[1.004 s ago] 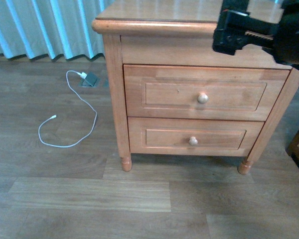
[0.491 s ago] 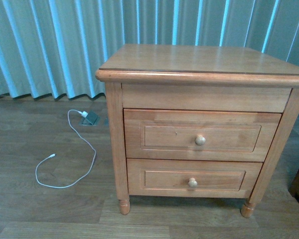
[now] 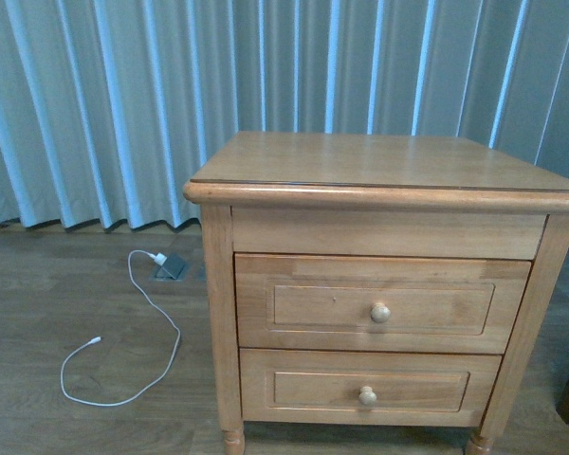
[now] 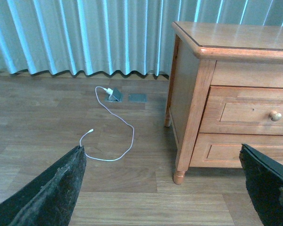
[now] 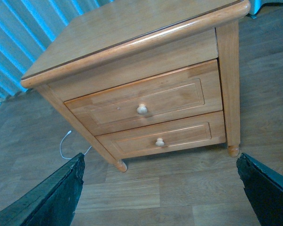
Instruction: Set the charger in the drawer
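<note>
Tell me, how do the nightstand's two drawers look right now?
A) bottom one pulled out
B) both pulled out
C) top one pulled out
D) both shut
D: the upper drawer and the lower drawer both sit flush with the nightstand front, with no interior showing in any view.

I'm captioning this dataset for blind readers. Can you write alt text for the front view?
A light-wood nightstand stands before pale curtains, both its drawers shut: the upper drawer and a lower drawer. A white cable loops across the wood floor beside it.
</note>
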Tool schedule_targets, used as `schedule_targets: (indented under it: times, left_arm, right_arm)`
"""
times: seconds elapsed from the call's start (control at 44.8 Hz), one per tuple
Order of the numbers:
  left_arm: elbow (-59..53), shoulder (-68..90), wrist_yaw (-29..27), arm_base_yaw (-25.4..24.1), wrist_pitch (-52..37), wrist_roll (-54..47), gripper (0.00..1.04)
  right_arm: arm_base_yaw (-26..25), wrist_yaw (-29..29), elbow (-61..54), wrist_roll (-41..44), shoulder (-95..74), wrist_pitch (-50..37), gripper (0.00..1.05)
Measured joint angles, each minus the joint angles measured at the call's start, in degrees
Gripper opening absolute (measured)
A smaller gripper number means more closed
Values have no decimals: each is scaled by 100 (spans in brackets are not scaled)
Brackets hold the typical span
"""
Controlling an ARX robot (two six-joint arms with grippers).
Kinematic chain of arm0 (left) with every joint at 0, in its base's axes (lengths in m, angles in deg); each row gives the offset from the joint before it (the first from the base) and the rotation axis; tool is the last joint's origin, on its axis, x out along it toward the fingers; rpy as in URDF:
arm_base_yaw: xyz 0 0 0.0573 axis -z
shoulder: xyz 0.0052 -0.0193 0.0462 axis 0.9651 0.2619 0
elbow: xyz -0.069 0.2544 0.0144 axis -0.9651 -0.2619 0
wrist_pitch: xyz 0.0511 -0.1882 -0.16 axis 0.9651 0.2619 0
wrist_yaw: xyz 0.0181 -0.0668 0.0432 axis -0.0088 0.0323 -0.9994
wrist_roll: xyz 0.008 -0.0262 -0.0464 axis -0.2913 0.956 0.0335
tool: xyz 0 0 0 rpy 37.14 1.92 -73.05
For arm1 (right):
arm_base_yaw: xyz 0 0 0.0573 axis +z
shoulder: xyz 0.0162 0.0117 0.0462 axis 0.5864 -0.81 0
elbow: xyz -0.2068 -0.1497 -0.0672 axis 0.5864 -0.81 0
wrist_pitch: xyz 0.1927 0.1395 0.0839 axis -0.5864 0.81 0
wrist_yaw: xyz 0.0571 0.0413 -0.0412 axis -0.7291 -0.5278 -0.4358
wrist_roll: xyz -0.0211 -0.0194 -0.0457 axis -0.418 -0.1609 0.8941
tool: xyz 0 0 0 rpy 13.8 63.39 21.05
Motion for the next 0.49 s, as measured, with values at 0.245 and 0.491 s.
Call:
schedule_targets:
  times: [0.245, 0.491]
  left_arm:
    - [0, 0, 0, 0, 0, 0, 99]
    - [0, 0, -2, 0, 0, 0, 99]
  right_arm:
    - [-245, 629, -992, 1759, 590, -1637, 48]
    - [-245, 634, -1327, 1921, 1108, -1447, 3]
